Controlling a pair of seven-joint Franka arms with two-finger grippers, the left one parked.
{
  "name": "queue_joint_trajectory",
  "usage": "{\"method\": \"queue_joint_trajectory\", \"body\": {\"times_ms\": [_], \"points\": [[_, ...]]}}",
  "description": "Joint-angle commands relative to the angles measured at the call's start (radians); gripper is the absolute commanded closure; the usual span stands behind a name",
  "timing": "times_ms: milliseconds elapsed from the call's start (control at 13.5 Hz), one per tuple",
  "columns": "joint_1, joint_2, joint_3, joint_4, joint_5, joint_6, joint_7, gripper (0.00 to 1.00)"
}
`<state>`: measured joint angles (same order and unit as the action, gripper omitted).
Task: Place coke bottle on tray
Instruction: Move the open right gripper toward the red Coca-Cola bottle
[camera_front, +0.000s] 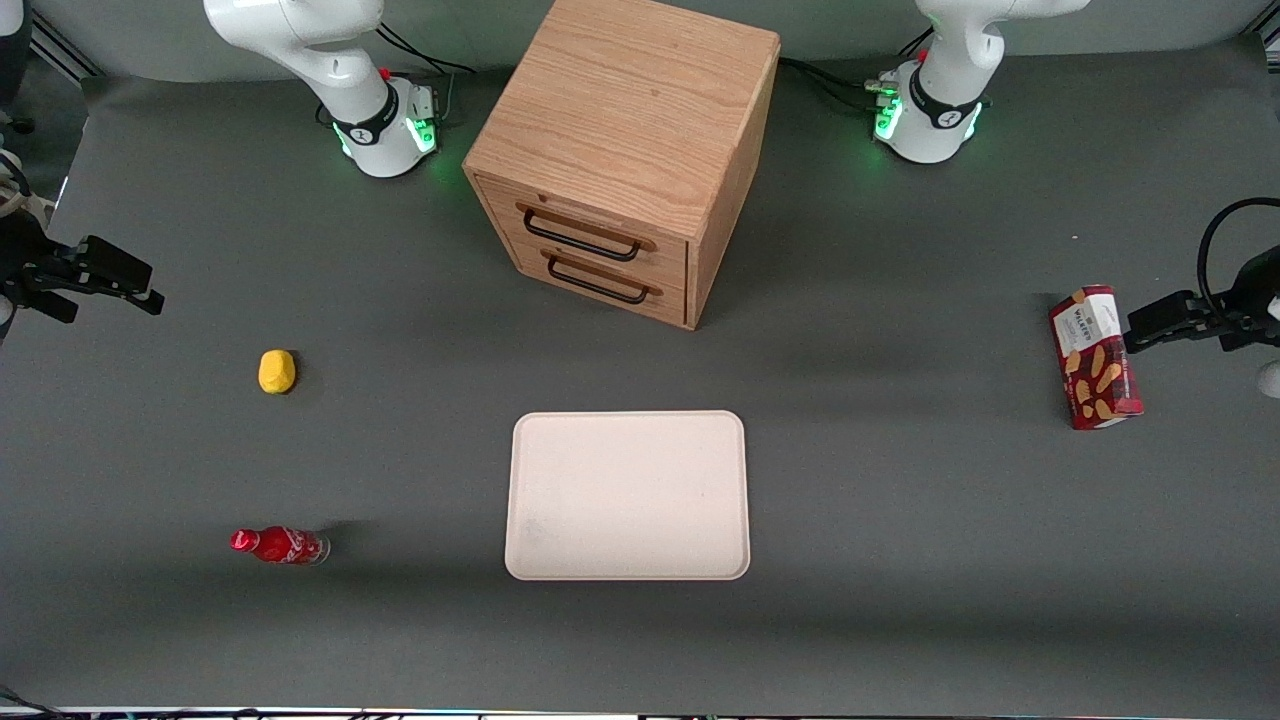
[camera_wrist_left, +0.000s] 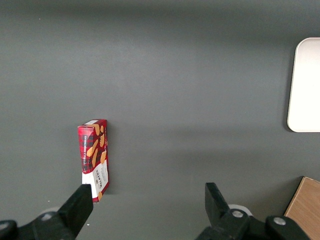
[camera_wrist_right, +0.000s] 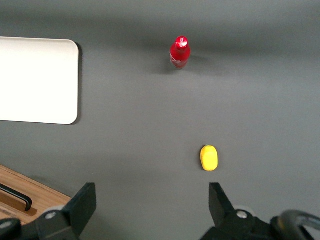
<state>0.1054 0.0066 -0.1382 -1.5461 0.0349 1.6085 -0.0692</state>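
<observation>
Standing upright: coke bottle (camera_front: 279, 546) | tray (camera_front: 627, 495) apart | yellow lump (camera_front: 276, 371) near | gripper (camera_wrist_right: 150, 200) spread wide, holding nothing

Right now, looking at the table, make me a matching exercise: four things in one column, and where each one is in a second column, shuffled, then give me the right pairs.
Things
1. coke bottle
2. yellow lump
3. biscuit box
4. pincer

Places
A. toward the parked arm's end of the table
B. above the table, open, holding nothing
C. upright on the table, apart from the tray, nearer the front camera than the yellow lump
D. on the table, between the coke bottle and the pincer in the right wrist view

Pairs: 1-C, 2-D, 3-A, 4-B
</observation>
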Motion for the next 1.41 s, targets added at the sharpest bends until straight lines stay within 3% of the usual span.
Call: {"method": "queue_joint_trajectory", "body": {"times_ms": [0,593,815,963,1333], "points": [[0.007,-0.005,-0.001,0.011,-0.023,-0.016,0.026,0.0],[0.004,0.012,-0.004,0.038,-0.024,-0.018,0.014,0.0],[-0.024,0.223,-0.018,0.321,-0.021,-0.161,0.009,0.0],[-0.07,0.369,-0.018,0.517,-0.018,-0.22,-0.097,0.0],[-0.162,0.579,0.008,0.695,0.016,-0.104,-0.23,0.0]]}}
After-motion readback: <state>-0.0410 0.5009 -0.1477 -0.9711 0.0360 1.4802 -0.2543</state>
